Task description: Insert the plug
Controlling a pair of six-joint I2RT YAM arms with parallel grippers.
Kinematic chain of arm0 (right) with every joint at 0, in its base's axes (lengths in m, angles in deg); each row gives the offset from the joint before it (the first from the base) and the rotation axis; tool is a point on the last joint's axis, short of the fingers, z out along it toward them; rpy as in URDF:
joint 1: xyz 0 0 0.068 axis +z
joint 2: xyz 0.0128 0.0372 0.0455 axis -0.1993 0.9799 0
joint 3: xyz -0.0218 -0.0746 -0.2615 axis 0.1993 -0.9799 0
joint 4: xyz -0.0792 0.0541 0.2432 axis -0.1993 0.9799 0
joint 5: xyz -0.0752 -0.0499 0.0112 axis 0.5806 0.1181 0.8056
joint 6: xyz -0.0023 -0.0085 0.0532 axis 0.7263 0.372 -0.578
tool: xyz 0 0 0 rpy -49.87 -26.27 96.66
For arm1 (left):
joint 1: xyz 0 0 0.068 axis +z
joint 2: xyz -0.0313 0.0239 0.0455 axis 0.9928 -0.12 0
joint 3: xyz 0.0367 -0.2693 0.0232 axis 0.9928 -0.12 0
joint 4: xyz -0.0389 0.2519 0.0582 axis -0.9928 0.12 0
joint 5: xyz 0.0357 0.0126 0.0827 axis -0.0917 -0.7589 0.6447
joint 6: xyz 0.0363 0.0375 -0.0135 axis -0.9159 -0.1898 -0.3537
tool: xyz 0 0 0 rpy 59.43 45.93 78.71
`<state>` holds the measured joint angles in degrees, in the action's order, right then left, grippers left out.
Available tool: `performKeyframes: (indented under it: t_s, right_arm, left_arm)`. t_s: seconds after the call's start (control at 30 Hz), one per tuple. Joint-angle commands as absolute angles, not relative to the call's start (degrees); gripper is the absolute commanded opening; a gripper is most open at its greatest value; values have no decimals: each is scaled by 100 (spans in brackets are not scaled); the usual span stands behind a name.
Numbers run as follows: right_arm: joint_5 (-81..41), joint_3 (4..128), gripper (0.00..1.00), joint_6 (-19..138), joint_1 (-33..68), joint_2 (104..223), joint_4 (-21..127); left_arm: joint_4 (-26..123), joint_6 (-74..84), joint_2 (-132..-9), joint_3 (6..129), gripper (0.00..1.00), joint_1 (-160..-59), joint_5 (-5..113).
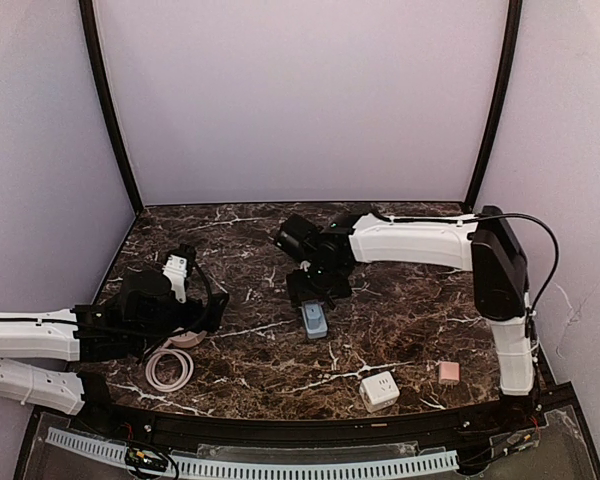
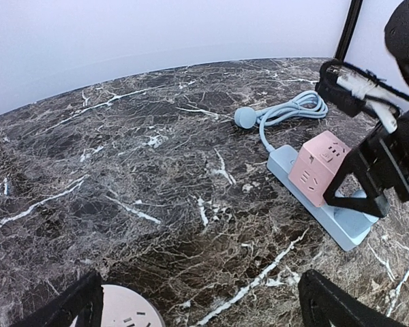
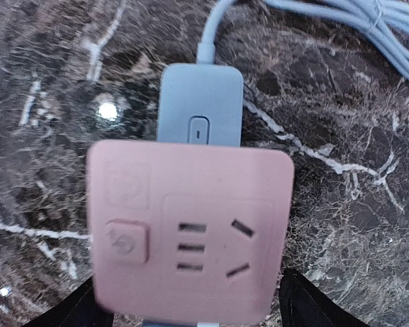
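White cube adapter (image 1: 379, 390) and small pink square adapter (image 1: 448, 373) are lying spare at the near edge. Behind them the left gripper (image 2: 204, 303) is hovering wide open and empty, probably parked out of the way. Farther in, the pink cube-shaped plug (image 3: 189, 228) is sitting on the pale blue power strip (image 3: 200, 112), looking fully seated. The right gripper (image 3: 194, 308) is straddling it, jaws parted, not clamping. No legible writing; the symbol on the cube's button (image 3: 126, 242) is blurred.

White arms (image 1: 410, 240) — black grippers (image 1: 312, 292), cables (image 1: 542, 228)
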<state>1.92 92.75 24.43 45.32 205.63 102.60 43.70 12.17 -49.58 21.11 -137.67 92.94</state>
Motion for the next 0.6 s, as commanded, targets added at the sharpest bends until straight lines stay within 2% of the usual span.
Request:
performKeyframes:
  t_s: [0.0, 0.17, 0.3, 0.47, 0.57]
  right_arm:
    - [72, 8896, 82, 2718, 4484, 19607, 9607]
    - [493, 8174, 86, 2962, 4484, 18685, 9210]
    - [1072, 7421, 92, 2979, 4460, 17952, 8891]
    - [1531, 6322, 94, 2978, 4406, 17006, 8323]
    - [1718, 5782, 94, 3028, 4391, 16474, 7937]
  left_arm:
    - [4216, 1069, -4953, 1971, 100, -13738, 8916]
    - [3691, 911, -5406, 1984, 100, -13748, 7866]
    - [3374, 783, -6182, 2257, 100, -13913, 7283]
    - [3293, 243, -7497, 2989, 100, -14714, 7577]
    - [3276, 139, -8292, 3429, 98, -14932, 8146]
